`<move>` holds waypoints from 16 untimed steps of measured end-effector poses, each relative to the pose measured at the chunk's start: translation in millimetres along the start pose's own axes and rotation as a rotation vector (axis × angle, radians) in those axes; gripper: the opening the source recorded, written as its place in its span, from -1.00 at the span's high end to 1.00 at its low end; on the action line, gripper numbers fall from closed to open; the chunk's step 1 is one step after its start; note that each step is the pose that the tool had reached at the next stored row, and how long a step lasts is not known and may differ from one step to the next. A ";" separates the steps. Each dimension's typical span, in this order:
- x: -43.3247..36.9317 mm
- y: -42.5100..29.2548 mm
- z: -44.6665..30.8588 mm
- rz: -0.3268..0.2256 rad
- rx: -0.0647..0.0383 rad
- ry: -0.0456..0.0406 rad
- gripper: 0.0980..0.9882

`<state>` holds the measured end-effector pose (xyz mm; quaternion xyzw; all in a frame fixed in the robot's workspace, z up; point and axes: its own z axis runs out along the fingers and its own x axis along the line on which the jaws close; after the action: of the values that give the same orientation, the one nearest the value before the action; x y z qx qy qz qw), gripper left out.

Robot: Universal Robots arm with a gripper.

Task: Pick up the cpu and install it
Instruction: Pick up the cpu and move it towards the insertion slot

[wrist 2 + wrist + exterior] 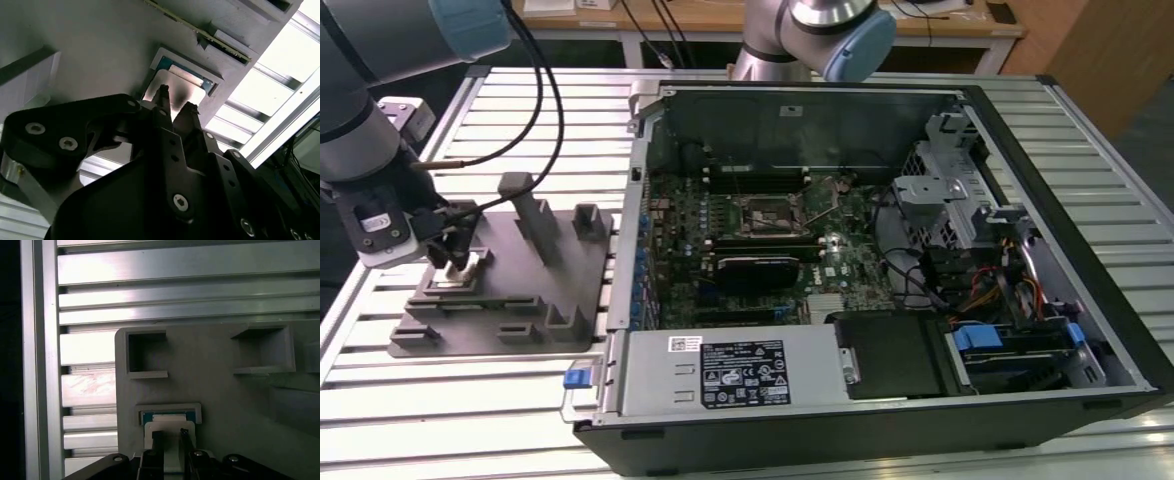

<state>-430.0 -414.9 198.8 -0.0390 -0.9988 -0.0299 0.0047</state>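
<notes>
In the exterior view, I am hanging my gripper (451, 262) low at the exterior view's left, over the grey holder block (520, 310) on the slatted aluminium table (520, 100). The cpu (462, 278) is lying as a pale patch in its pocket on the block, right under my fingertips. The open computer case (1014, 150) is sitting well apart at the exterior view's right, with the motherboard socket (767, 212) unfilled. In the second wrist view, my gripper (176, 102) is showing its two dark fingertips (162, 95) parted by a narrow gap over the cpu (182, 82), whose silvery top is lying flat in the framed recess of the holder block (100, 50). I cannot tell whether the tips are touching it. In the first wrist view, my gripper (170, 434) is likewise standing open and holding nothing above the cpu (169, 422), which is seated in its pocket on the holder block (215, 390). I judge that I am working on the pick-up step, with the install not yet started. The grasp calls for my fingers to sit squarely on the chip and to take it without tilting it in its pocket.
</notes>
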 end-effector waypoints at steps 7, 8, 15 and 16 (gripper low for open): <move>0.0 0.0 0.0 0.000 0.000 0.0000 0.04; 0.0 0.0 0.0 0.000 0.000 0.0000 0.04; -0.2 0.0 1.4 -0.026 0.000 0.0014 -0.23; -0.3 -0.1 1.8 -0.039 0.001 0.0023 -0.23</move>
<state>-429.7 -414.9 197.0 -0.0195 -0.9994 -0.0297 0.0053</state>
